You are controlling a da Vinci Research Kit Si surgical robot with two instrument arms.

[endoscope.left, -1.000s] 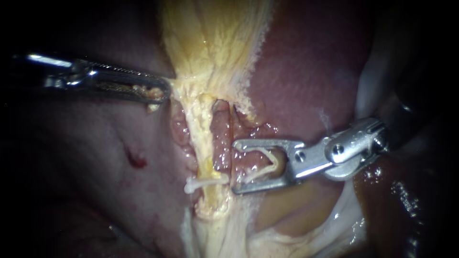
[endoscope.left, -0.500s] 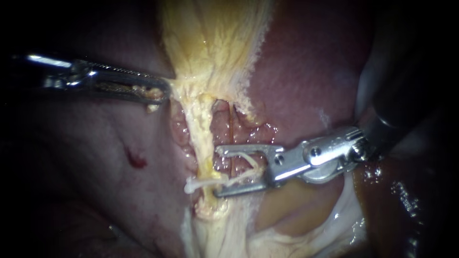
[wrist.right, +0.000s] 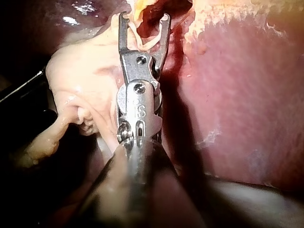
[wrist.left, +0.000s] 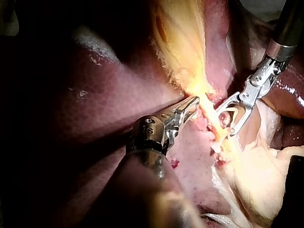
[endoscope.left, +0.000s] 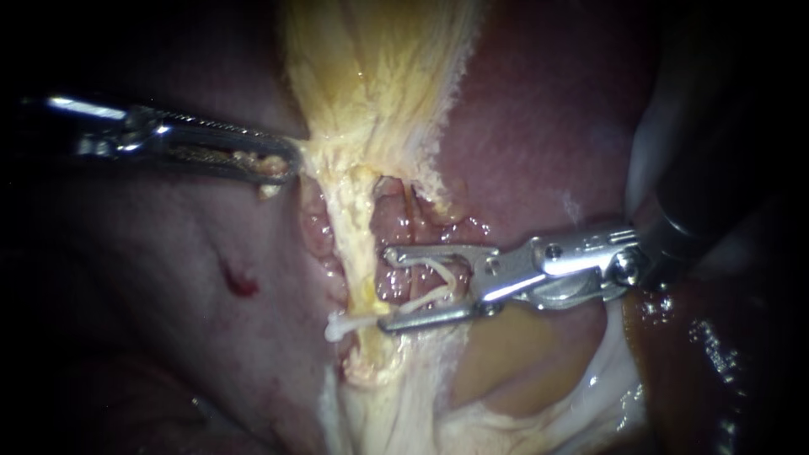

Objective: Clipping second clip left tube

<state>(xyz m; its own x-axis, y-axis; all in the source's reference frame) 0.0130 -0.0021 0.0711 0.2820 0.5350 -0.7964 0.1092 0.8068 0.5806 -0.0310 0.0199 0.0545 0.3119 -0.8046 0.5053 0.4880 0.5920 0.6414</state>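
Observation:
The pale yellow left tube [endoscope.left: 358, 232] runs down from the gallbladder [endoscope.left: 379, 67]. One white clip [endoscope.left: 345, 325] sits across it low down. My left instrument [endoscope.left: 282, 164] is shut on the yellow tissue at the gallbladder's neck, also seen in the left wrist view [wrist.left: 194, 102]. My right instrument [endoscope.left: 386, 288] holds an open white clip [endoscope.left: 425, 299] between its jaws, which stand apart. Its jaw tips reach the tube's right edge, just above the seated clip. The right wrist view shows the same jaws [wrist.right: 144, 19] and their clip [wrist.right: 147, 42].
Dark red liver [endoscope.left: 548, 126] lies on both sides of the tube. A small bleeding spot [endoscope.left: 238, 282] marks the liver to the left. Pale fatty tissue [endoscope.left: 506, 396] spreads below the right instrument.
My right instrument has moved left with its clip, from beside the raw bed to the tube's right edge, and its jaws stand closer together. The left instrument has not moved.

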